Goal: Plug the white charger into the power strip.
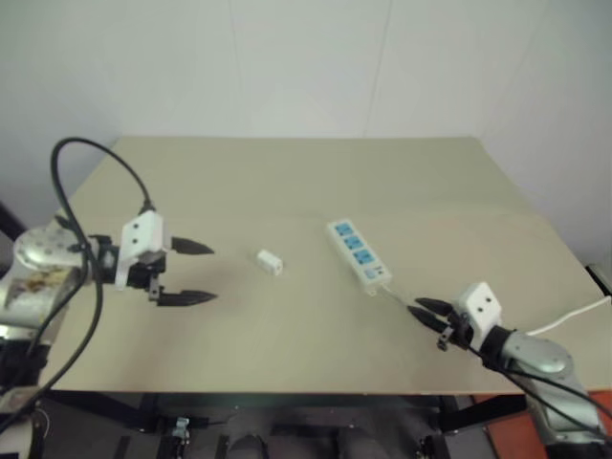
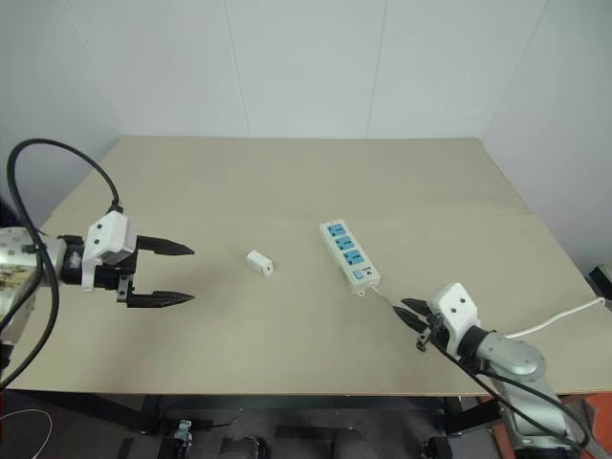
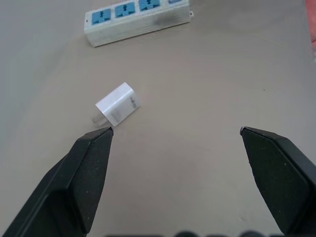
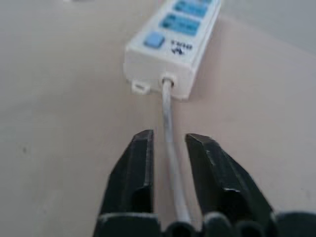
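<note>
Two robot grippers reach over a beige table that stands against a plain white wall. Near the middle of the table lies the white charger, a small boxy plug adapter resting on its side, unplugged. Beside it, toward the robot's right and clearly apart from it, lies the power strip, a flat white bar set at a slant, with three blue socket faces in a row and a small blue switch at its near end. From that near end a thin white cord runs along the table toward the robot's right arm and then trails off the table's right edge. The left gripper hangs over the left part of the table, pointing toward the charger, its two black fingers spread wide with nothing between them. In the left wrist view the charger sits just past the tip of one finger, not visibly touching it, and the strip lies farther off. The right gripper sits low near the table's front right, just short of the strip's near end. In the right wrist view its fingers stand slightly parted, one on each side of the cord, which passes through the narrow gap; whether they press on it cannot be told.
</note>
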You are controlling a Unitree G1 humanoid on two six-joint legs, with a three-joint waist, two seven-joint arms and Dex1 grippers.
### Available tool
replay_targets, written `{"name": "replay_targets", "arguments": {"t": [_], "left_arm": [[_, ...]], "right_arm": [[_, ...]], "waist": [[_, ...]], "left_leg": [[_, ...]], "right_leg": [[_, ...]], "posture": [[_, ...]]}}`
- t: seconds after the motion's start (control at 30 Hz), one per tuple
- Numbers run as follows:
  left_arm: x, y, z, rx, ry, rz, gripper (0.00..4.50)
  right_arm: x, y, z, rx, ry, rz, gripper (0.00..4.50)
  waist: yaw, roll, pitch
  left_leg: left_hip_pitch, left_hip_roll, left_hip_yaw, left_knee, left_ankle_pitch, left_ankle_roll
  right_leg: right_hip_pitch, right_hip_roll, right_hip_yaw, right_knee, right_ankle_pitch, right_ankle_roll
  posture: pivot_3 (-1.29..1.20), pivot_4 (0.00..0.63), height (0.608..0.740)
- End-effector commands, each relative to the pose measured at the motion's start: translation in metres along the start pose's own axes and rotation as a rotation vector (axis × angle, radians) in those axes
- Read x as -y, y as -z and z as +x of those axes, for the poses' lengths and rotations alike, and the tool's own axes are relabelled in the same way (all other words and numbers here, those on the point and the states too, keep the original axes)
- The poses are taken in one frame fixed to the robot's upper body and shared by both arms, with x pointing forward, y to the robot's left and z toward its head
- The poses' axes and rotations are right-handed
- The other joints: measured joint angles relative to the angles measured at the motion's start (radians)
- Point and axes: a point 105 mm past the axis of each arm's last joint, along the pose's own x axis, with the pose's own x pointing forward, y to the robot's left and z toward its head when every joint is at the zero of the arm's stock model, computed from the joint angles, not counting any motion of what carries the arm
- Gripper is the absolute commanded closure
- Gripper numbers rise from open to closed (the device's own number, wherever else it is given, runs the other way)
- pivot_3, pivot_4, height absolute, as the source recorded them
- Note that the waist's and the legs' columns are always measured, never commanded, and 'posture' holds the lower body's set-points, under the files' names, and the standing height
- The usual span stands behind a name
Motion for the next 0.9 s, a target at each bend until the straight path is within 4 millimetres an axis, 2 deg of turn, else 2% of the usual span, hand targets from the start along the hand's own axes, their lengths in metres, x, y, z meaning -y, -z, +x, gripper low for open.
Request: {"name": "replay_targets", "arguments": {"t": [0.03, 0.2, 0.5, 0.7, 0.9], "left_arm": [[-0.006, -0.004, -0.003, -0.002, 0.0, 0.033, 0.0], [-0.006, -0.001, -0.003, -0.019, 0.003, 0.043, 0.0], [0.002, 0.005, -0.01, -0.051, -0.012, 0.002, 0.0], [0.009, 0.011, -0.007, -0.077, 0.007, -0.005, 0.0], [0.011, 0.012, -0.007, -0.068, -0.002, -0.009, 0.0]], "right_arm": [[-0.002, -0.016, 0.006, 0.065, 0.056, 0.002, 1.78], [-0.005, -0.032, 0.023, 0.149, 0.112, 0.057, 0.02], [-0.001, -0.029, 0.055, 0.114, 0.225, 0.009, 0.02], [0.009, -0.012, 0.069, 0.076, 0.302, 0.132, 0.02], [-0.003, -0.011, 0.071, 0.124, 0.265, 0.29, 0.02]], "waist": [[0.0, 0.0, 0.0], [0.002, 0.0, 0.0], [0.003, 0.0, 0.0], [0.003, 0.0, 0.0], [0.003, -0.001, -0.001]], "left_leg": [[-0.001, 0.0, 0.0, 0.0, 0.0, 0.0], [-0.008, 0.0, 0.0, 0.0, 0.0, 0.0], [-0.009, 0.0, 0.0, 0.0, 0.0, 0.0], [-0.009, 0.0, 0.0, 0.0, 0.0, 0.0], [-0.009, 0.0, -0.001, 0.0, 0.0, 0.0]], "right_leg": [[-0.001, 0.0, 0.0, 0.0, 0.0, 0.0], [-0.005, -0.001, 0.0, -0.003, 0.0, 0.0], [-0.007, -0.001, -0.001, -0.002, 0.0, 0.0], [-0.007, -0.001, -0.001, -0.002, 0.0, 0.0], [-0.007, -0.001, -0.001, -0.002, 0.001, 0.0]], "posture": [[0.0, 0.15, 0.74], [0.0, 0.15, 0.74], [0.0, 0.15, 0.74], [0.0, 0.15, 0.74], [0.0, 0.15, 0.74]]}}
